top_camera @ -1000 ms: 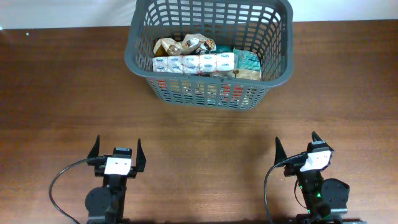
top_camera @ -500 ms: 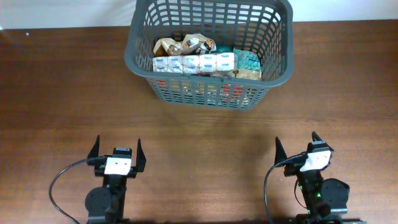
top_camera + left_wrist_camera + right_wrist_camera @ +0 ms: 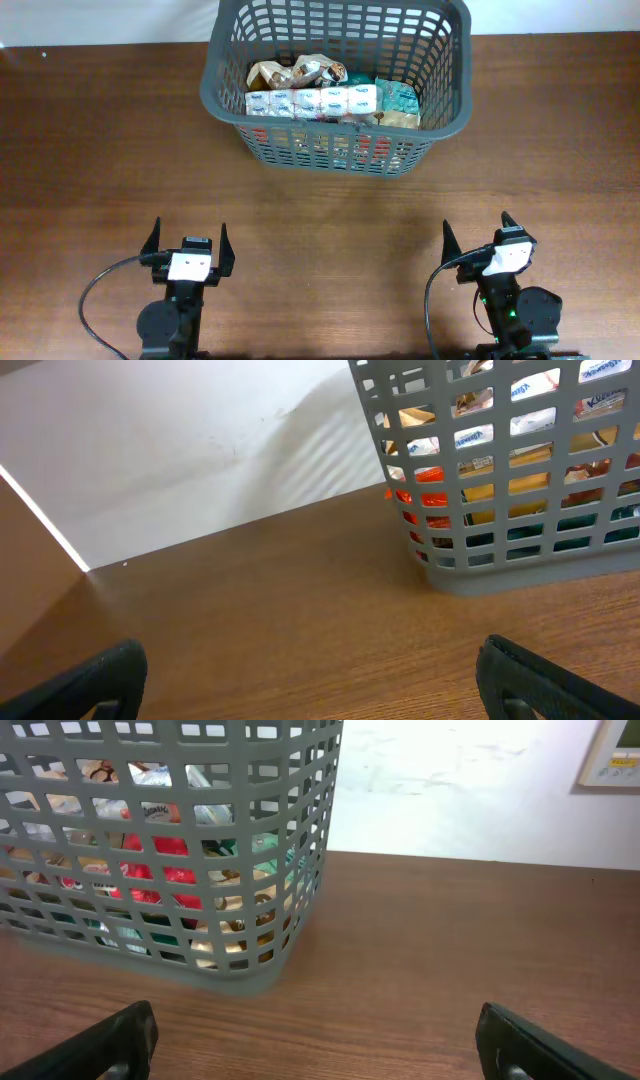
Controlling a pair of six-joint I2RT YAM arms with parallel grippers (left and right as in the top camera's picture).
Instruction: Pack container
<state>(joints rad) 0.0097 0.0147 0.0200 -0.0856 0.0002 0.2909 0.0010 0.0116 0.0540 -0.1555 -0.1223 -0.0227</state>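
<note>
Left tool (image 3: pixel 189 232): fingers (image 3: pixel 100 680) spread wide; nothing between them; it is held well above the near left part of the worktop (image 3: pixel 320 210). A black cable (image 3: pixel 95 290) loops out from the left gripper's body.

Right tool (image 3: pixel 476 225): fingers (image 3: pixel 530 1045) likewise spread wide; nothing held; it sits over the near right part of the worktop. Neither tool touches any object; the two are well apart from each other.

Worktop: dark brown wood grain; bare boards show between the tools and the container.

Container (image 3: pixel 300 148): a dark grey lattice basket with a thick rim, standing upright on the worktop near its far edge, roughly central between the two arms and well apart from both tools. In the left wrist view it lies ahead and to the right; in the right wrist view, ahead and to the left.

Contents, seen from overhead: a row of white packets with blue print (image 3: pixel 310 100) lying across the middle; a crumpled brown and gold wrapper (image 3: pixel 300 72) behind the row; a teal packet (image 3: pixel 398 95) at the right end. Red packets (image 3: pixel 160 848) show through the slots in both wrist views; their exact number cannot be told.

Beyond the worktop's far edge: a white wall (image 3: pixel 200 450); a pale panel (image 3: pixel 612 750) is mounted on it at upper right in the right wrist view.
</note>
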